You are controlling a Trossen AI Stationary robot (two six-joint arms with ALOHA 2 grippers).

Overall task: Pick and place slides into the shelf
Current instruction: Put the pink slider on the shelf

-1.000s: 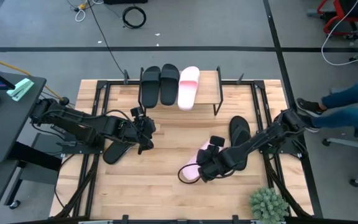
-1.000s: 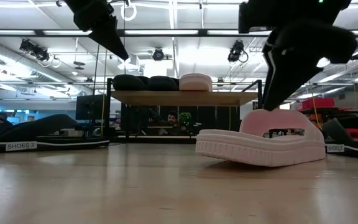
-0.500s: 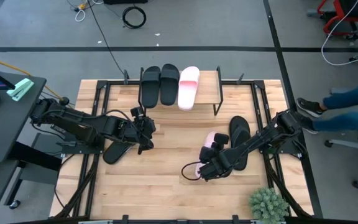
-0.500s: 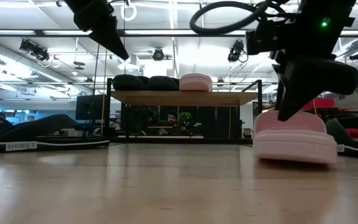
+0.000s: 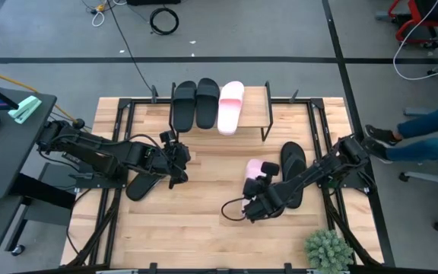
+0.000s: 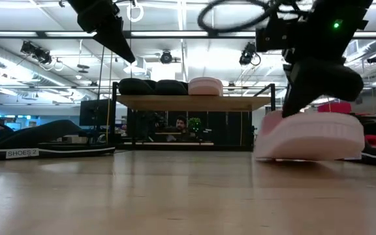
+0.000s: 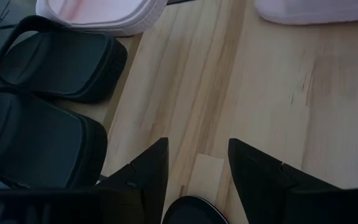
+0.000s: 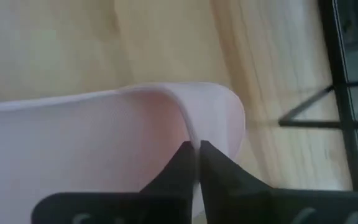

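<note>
In the high view, the right gripper (image 5: 258,188) is seen right of centre, its fingers (image 8: 188,163) pinched together on the strap of a pale pink slide (image 5: 255,169). In the low view that slide (image 6: 309,136) is shown at the right of the frame, held with its sole tilted just above the slatted table (image 5: 196,228). A black slide (image 5: 293,171) lies just to its right on the table in the high view.

The shelf (image 5: 253,114) is placed at the upper centre of the high view, and two black slides (image 5: 195,103) and one pink slide (image 5: 230,107) are lined up side by side on its plank.

The left gripper (image 5: 175,161) is held at the left centre of the high view, its fingers (image 7: 148,165) spread apart and empty, just beside a black slide (image 5: 142,183) lying on the table.

A white label reading "SHOES 2" (image 6: 22,153) is seen at the far left of the low view, beneath another black slide (image 6: 44,134). A small potted plant (image 5: 328,250) stands at the lower right of the high view.
</note>
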